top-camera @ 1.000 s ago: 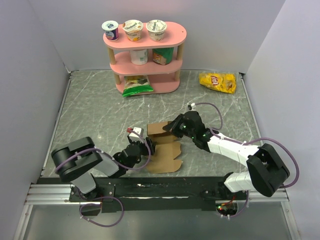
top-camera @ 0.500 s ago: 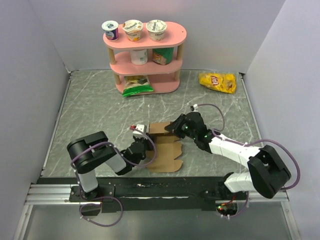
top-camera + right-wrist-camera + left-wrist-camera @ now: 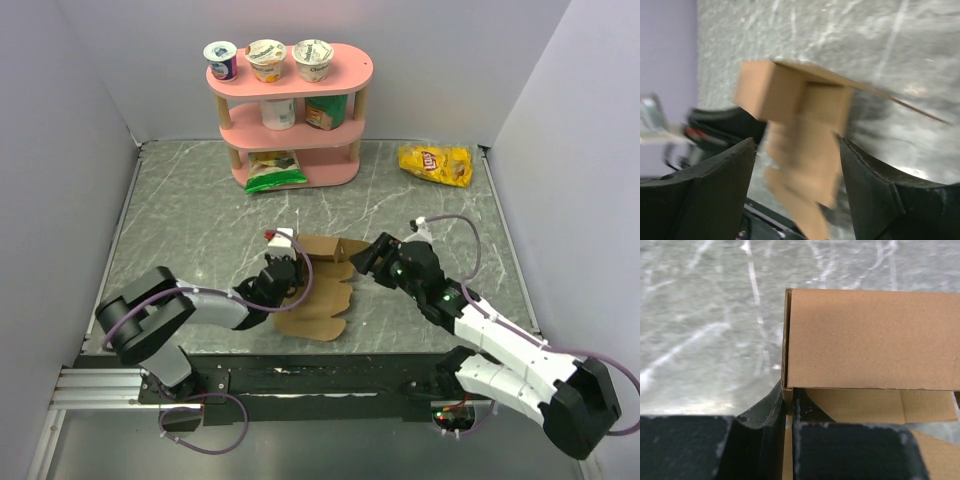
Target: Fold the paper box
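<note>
Folding stands partway: the box [image 3: 318,300] lies on the desk [image 3: 200,220], far walls raised, near flaps flat, unfolded. The left fingers [image 3: 762,410] pinch one wall's corner; the right fingers [image 3: 720,180] are spread, just beside it, not touching.

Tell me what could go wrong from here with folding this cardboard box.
Only the left gripper pinches the paper box, on one thin wall edge, so it could slip or pivot when pulled. The right gripper is open and clear of it, so the raised walls may spring back flat.
</note>
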{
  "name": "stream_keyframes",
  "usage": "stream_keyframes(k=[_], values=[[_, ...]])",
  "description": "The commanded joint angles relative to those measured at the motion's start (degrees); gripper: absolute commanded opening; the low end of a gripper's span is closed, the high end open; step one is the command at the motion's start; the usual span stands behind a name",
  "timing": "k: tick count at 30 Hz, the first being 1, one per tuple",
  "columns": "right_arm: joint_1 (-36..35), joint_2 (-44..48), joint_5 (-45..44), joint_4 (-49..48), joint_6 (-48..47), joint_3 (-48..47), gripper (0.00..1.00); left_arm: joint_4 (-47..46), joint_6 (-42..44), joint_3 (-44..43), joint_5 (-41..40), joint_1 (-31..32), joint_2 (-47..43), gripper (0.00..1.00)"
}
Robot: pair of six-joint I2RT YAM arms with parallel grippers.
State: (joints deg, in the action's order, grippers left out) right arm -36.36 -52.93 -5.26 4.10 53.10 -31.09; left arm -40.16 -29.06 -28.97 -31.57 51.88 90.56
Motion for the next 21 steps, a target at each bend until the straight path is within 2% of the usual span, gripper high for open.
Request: stream_keyframes(k=[1, 3, 8, 12, 17, 21], values=[[-0.6, 1.9, -4.1, 5.0, -3.3, 2.6, 0.7, 14.5, 2.2, -4.2, 5.2, -3.1, -3.4, 0.02], [-1.3, -0.8, -4.4, 3.5, -3.4, 2.8, 0.67, 17.0, 3.8, -4.5, 5.1, -3.4, -3.5, 0.02], [-4.0, -7.7, -5.7, -3.7, -3.2, 2.5, 0.54, 16.3, 4.7, -4.0, 3.6, -3.5, -2.2, 0.01], [-4.9, -16.2, -8.1, -3.8, -4.2, -1.8, 0.47, 16.0, 5.4, -4.2, 3.1, -3.4, -1.6, 0.01], [-5.5, -21.2, -10.3, -6.5, -5.1, -3.2, 0.35, 15.3, 5.3, -3.7, 3.0, -3.4, -1.7, 0.01], [-5.7, -25.0, -10.2, -7.7, -5.6, -4.7, 0.31, 15.2, 5.8, -3.9, 3.4, -3.4, -1.7, 0.01]])
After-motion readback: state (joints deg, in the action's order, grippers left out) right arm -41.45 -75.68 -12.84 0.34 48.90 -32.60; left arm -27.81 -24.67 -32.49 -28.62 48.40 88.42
